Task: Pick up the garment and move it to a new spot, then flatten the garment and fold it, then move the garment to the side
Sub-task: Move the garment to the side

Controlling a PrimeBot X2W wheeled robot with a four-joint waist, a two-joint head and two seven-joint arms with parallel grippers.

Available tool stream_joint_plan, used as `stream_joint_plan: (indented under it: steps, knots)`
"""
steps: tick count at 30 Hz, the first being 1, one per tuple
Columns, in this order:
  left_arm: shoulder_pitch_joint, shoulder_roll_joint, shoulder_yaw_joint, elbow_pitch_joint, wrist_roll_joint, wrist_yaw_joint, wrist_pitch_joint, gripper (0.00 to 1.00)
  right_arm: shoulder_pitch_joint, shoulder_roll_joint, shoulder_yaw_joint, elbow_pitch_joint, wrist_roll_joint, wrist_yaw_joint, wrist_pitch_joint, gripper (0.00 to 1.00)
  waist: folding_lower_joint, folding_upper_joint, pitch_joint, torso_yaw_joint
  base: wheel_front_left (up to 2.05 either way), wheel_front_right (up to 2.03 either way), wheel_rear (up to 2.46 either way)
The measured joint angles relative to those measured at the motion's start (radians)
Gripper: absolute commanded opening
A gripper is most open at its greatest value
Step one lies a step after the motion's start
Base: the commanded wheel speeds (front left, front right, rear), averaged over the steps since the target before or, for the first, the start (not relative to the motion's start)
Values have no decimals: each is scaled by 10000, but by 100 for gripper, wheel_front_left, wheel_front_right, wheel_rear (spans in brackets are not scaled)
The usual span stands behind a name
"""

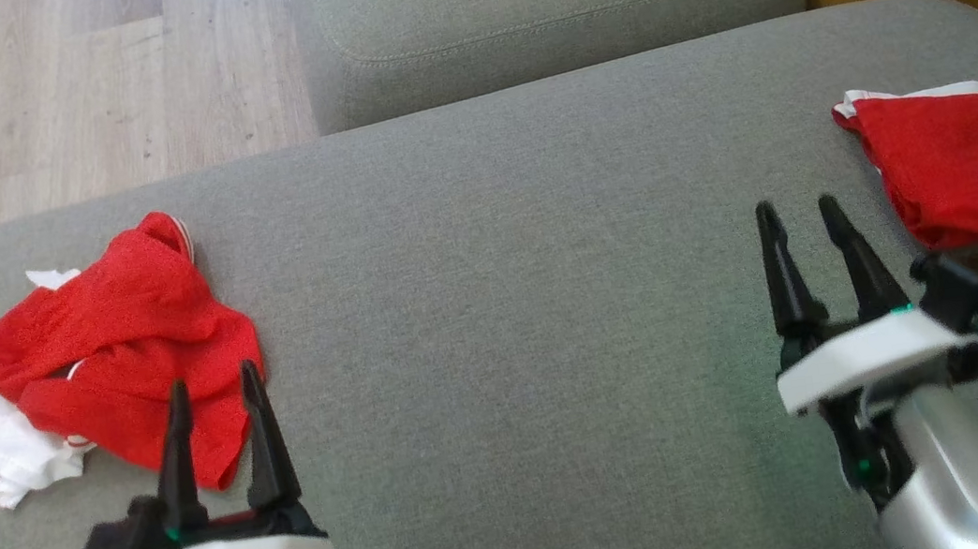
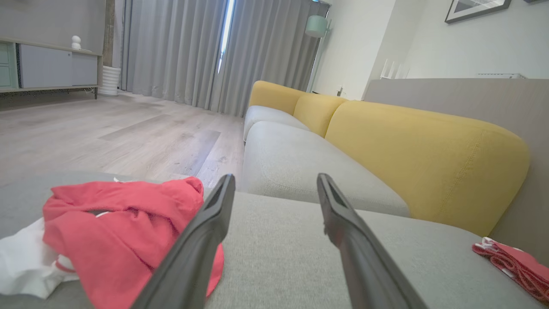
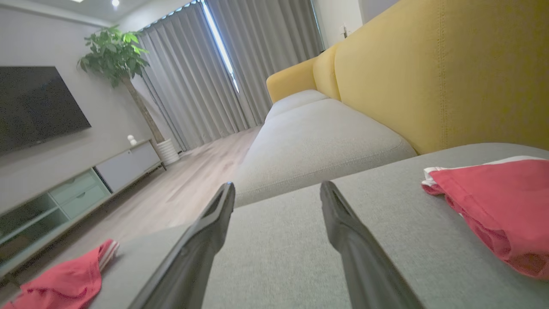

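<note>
Crumpled garment [image 1: 117, 352]: red knit over a white piece, bunched in soft ridges at the left end of the sofa seat.
Left end effector [image 1: 213, 379]: my dark tapered fingers stand wide apart and grip nothing. The tips are over the heap's near edge; I cannot tell if they touch.
Right end effector [image 1: 796, 206]: spread wide, empty, over bare cushion near the folded garment.
Folded garment [image 1: 967, 174]: red, white-trimmed, flattish, at the right end.
Sofa seat [image 1: 503, 310]: grey woven fabric, rounded corners.
Backrest [image 2: 429, 159]: yellow weave, stitched seam.
</note>
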Motion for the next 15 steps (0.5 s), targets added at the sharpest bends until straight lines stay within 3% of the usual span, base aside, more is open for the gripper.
stream_joint_plan:
  steps: [6, 15]
  knots:
    - [363, 4, -228, 157, -36, -81, 0, 100, 1070, 61, -165, -401, -872, 0, 0, 100, 0, 0, -25, 126, 0, 0, 0]
    - [360, 6, -247, 192, -40, -163, 0, 100, 1649, 119, -307, -1005, -819, 0, 0, 100, 1, 0, -19, 229, 0, 0, 0]
